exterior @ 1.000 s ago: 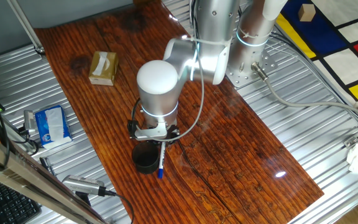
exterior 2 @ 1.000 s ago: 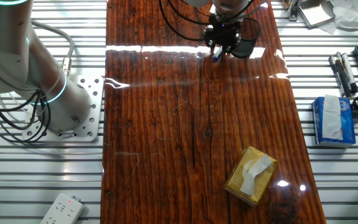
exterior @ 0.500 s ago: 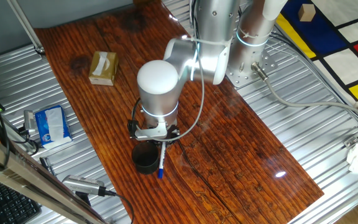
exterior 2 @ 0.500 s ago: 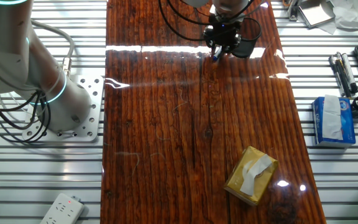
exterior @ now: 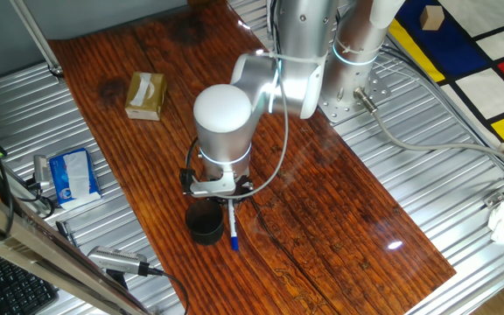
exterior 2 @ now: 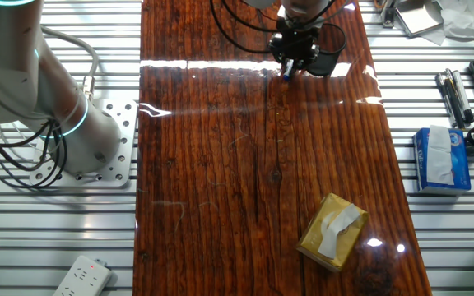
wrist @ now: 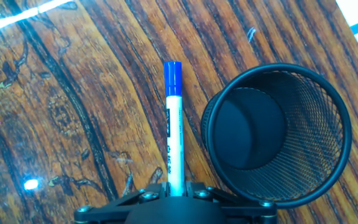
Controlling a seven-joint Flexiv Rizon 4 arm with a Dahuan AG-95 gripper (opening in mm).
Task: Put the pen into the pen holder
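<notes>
My gripper point(wrist: 174, 190) is shut on the pen point(wrist: 173, 124), a slim white marker with a blue cap that points down toward the table. The pen holder point(wrist: 277, 127), a black mesh cup, stands upright and empty just right of the pen in the hand view. In one fixed view the pen point(exterior: 232, 229) hangs from the gripper point(exterior: 229, 203) beside the cup point(exterior: 205, 227), its blue tip near the wood. In the other fixed view the gripper point(exterior 2: 290, 62) and the pen tip point(exterior 2: 286, 76) sit left of the cup point(exterior 2: 323, 62).
A gold tissue pack point(exterior: 145, 94) lies at the table's far left. A blue tissue pack point(exterior: 71, 173) and a silver-grey tool point(exterior: 121, 260) lie off the wood on the metal slats. The arm's base point(exterior 2: 64, 115) stands beside the table.
The pen hangs slightly more to the right and lower in one fixed view. The gripper and cup have barely moved.
</notes>
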